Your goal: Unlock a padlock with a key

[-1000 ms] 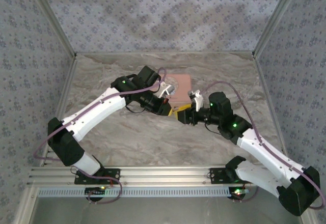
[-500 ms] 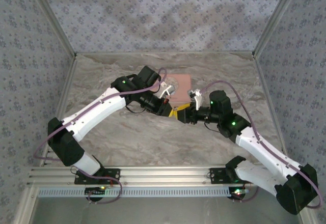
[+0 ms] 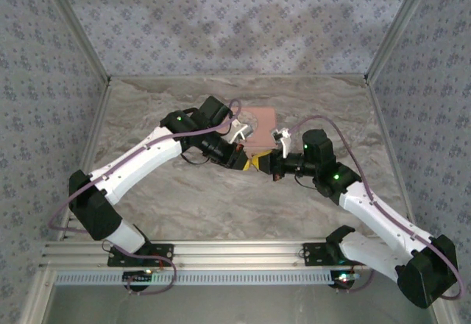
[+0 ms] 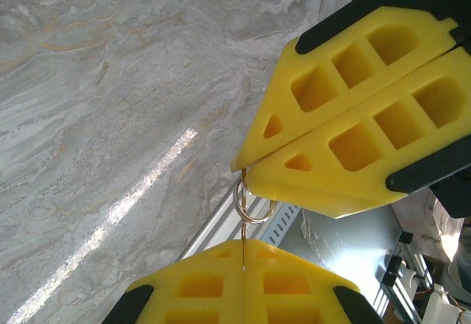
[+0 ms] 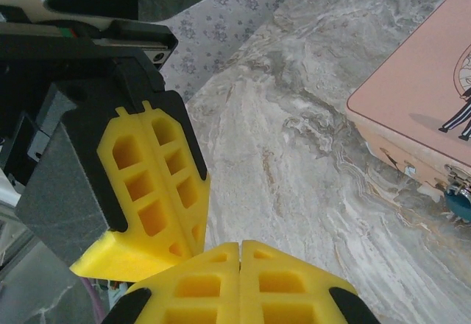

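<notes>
The left fingers (image 4: 254, 256) are clenched tight, and a thin strip of metal stands edge-on in the seam between them: the key (image 4: 243, 244), as far as I can tell. From it a small wire ring (image 4: 252, 205) hangs. The right fingers (image 4: 254, 163) come in from the opposite side, also pressed together, and their tips pinch the top of the key. So the two pairs of yellow fingers meet tip to tip with the key and its ring between them.

From above, the left fingers (image 3: 250, 163) and the right fingers (image 3: 263, 165) join over the middle of the marbled desk (image 3: 184, 199), held above its surface.

Just beyond them, toward the far edge of the desk, lies a pink tin (image 3: 257, 121) with a cartoon drawing on its lid. The right wrist's camera shows the small teal padlock (image 5: 460, 205) against the tin's (image 5: 427, 110) side wall, just under the lid. It is partly cut off at the picture's edge and well apart from the key.
</notes>
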